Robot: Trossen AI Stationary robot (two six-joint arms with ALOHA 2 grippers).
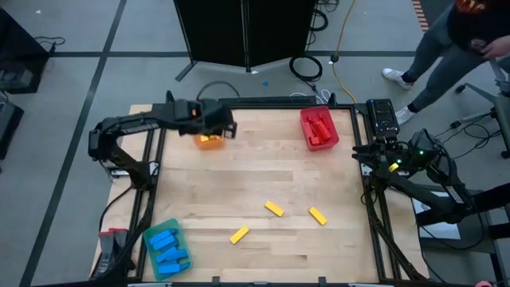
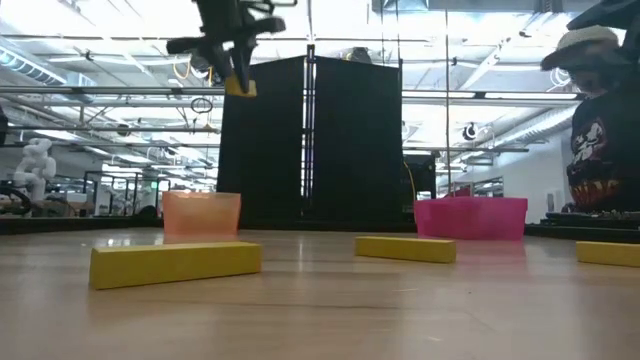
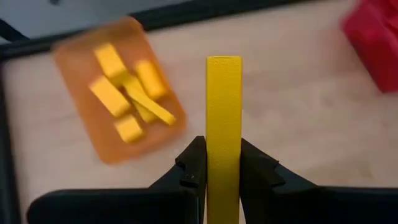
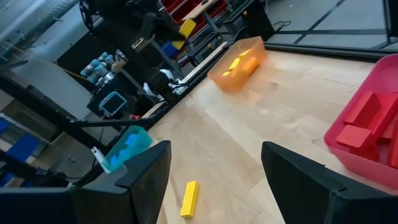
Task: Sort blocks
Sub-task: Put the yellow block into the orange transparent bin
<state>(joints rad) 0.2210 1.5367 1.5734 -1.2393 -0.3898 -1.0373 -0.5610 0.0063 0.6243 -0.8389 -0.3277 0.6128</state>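
Note:
My left gripper (image 1: pixel 221 126) hangs over the orange tray (image 1: pixel 209 140) at the table's far left, shut on a yellow block (image 3: pixel 224 112). Several yellow blocks (image 3: pixel 127 93) lie in that tray. Three more yellow blocks (image 1: pixel 274 209), (image 1: pixel 318 215), (image 1: pixel 239 234) lie flat on the table's near middle. A red tray (image 1: pixel 319 127) at the far right holds red blocks. A teal tray (image 1: pixel 167 247) at the near left holds blue blocks. My right gripper (image 4: pixel 214 180) waits open at the table's right edge with nothing between its fingers. My left gripper pinches the yellow block's two long sides (image 3: pixel 224 163) between its two fingers (image 3: pixel 198 155), at one end of the block. The fingers slant down and lie along the block, whose free end (image 3: pixel 224 65) sticks out beyond them. The block (image 2: pixel 240 87) hangs lifted clear, high above the table.
Black frame rails (image 1: pixel 263 102) run along the table's edges. A person (image 1: pixel 466 36) stands beyond the far right corner. Bare wood (image 1: pixel 263 171) lies between the trays and the loose blocks.

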